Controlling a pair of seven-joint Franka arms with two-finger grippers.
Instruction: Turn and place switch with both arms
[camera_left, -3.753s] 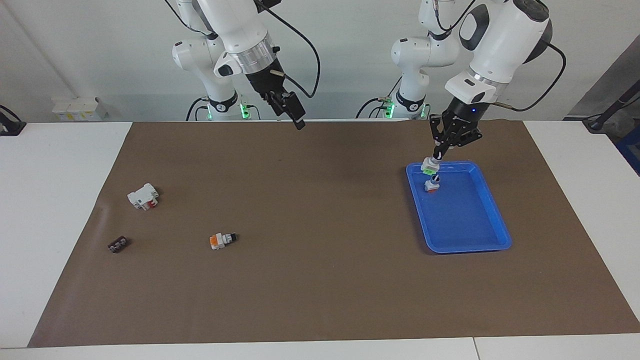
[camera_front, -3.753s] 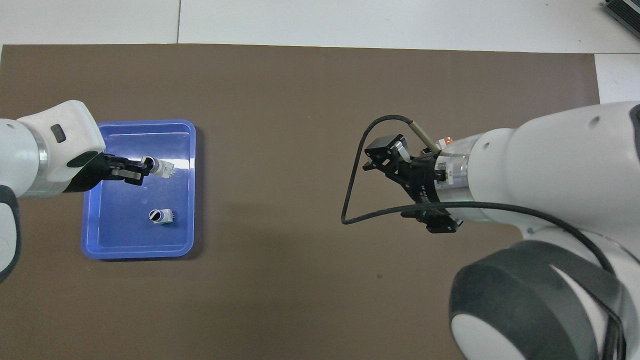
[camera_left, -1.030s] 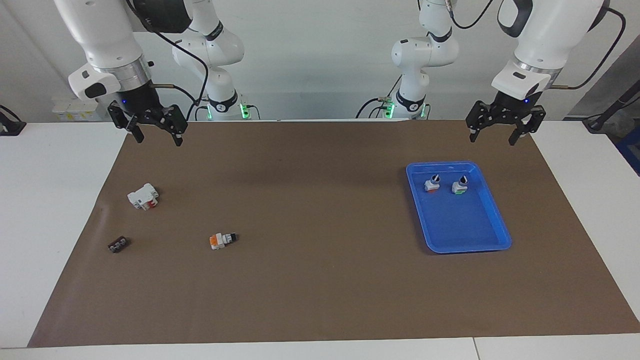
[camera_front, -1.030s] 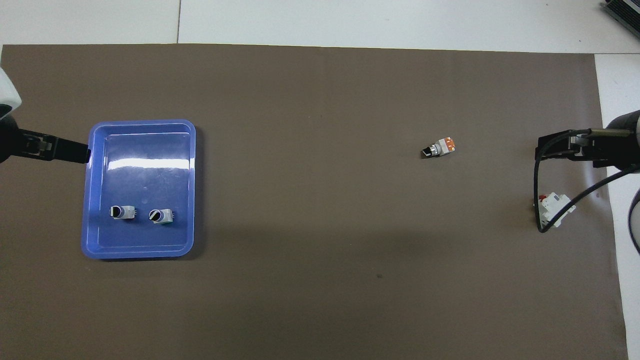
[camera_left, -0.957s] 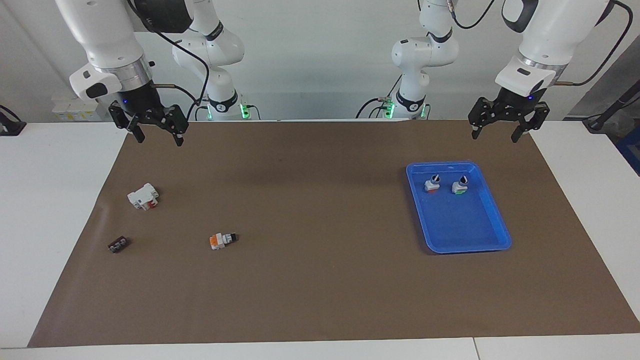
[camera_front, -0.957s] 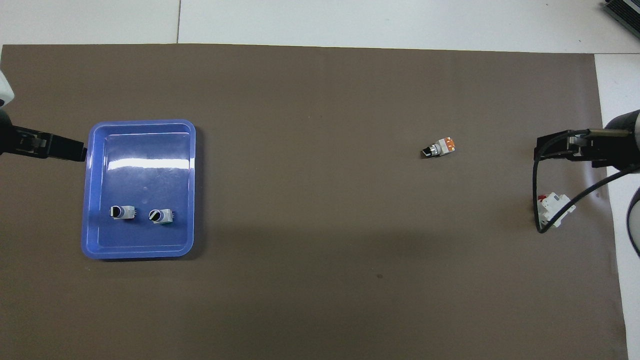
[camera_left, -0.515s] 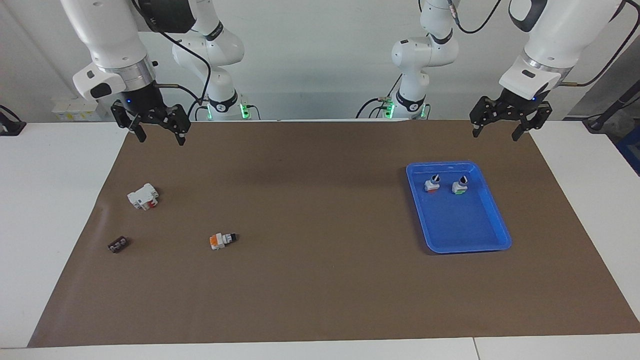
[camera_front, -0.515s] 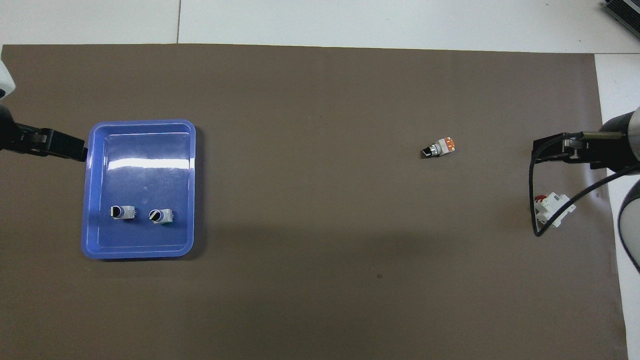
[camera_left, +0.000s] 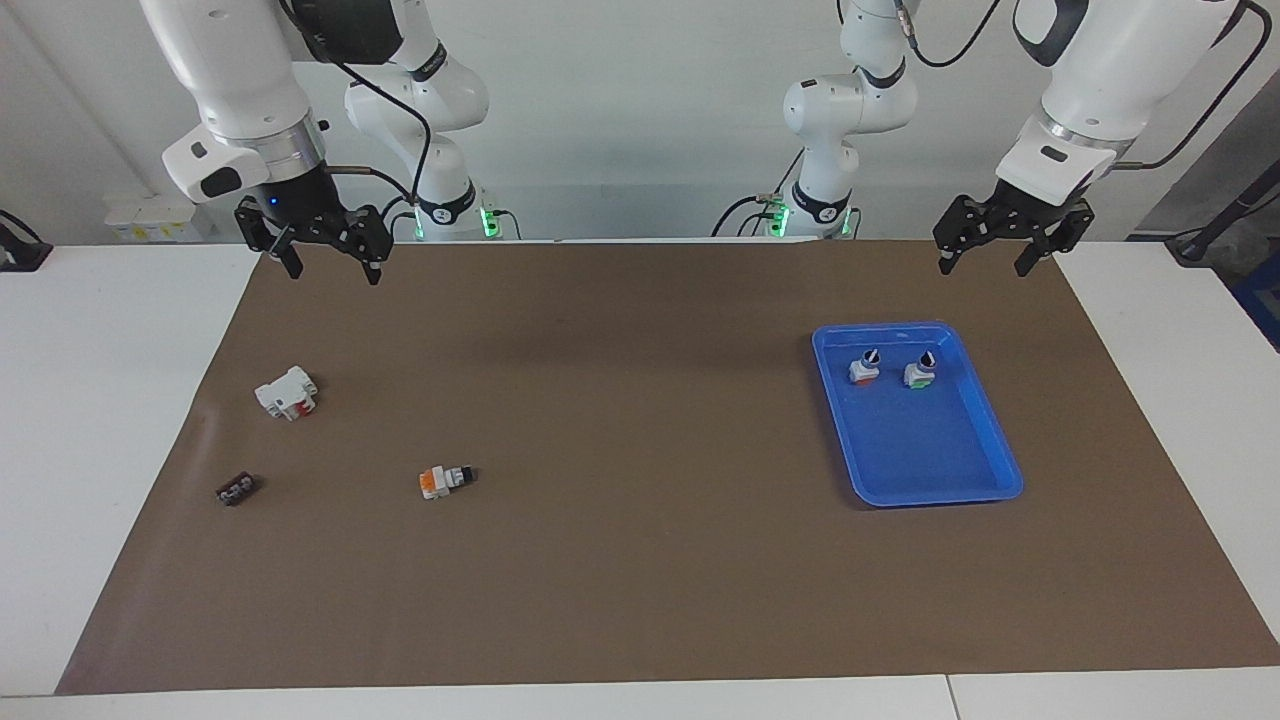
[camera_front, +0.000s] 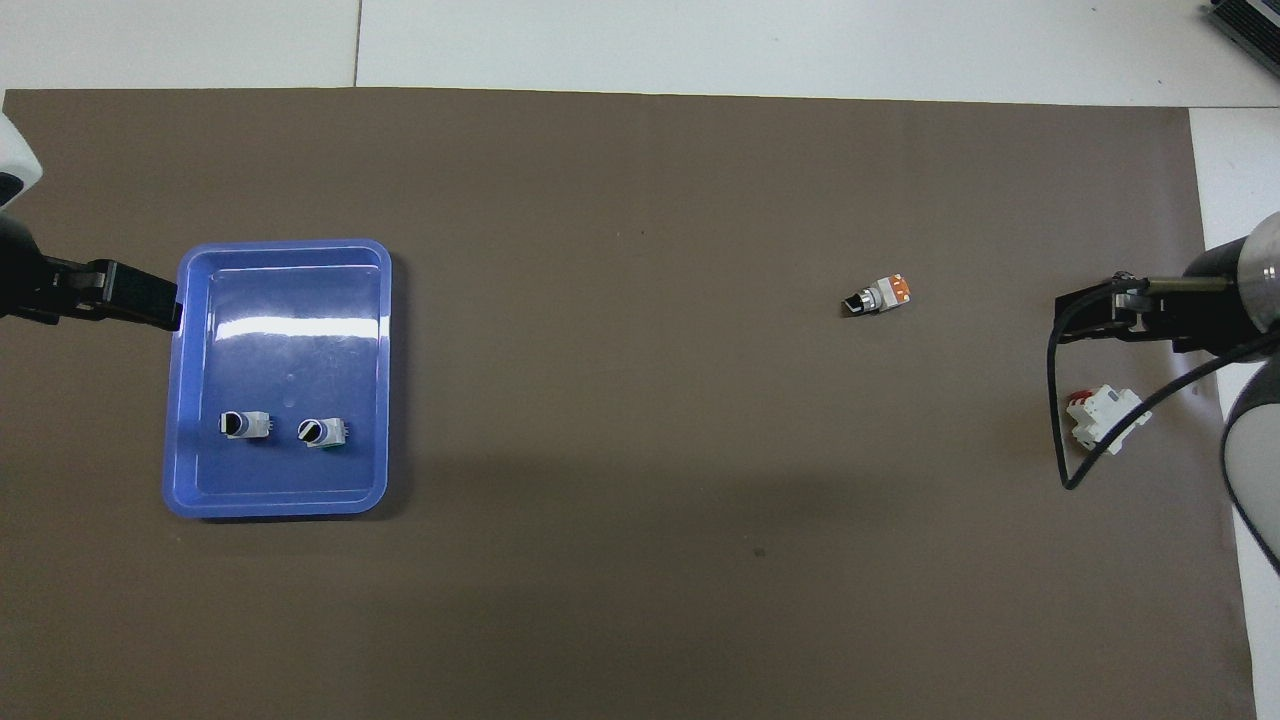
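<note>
The small green-based rotary switch stands in the blue plastic tray (knob up); the left gripper and right gripper hang empty, fingers spread.

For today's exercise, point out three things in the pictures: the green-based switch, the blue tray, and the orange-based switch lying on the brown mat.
green-based switch (camera_left: 918, 373): facing view, on its white body.
blue tray (camera_left: 938, 496): facing view, on its rim farthest from the robots.
orange-based switch on the mat (camera_left: 440, 481): facing view, on its middle.
</note>
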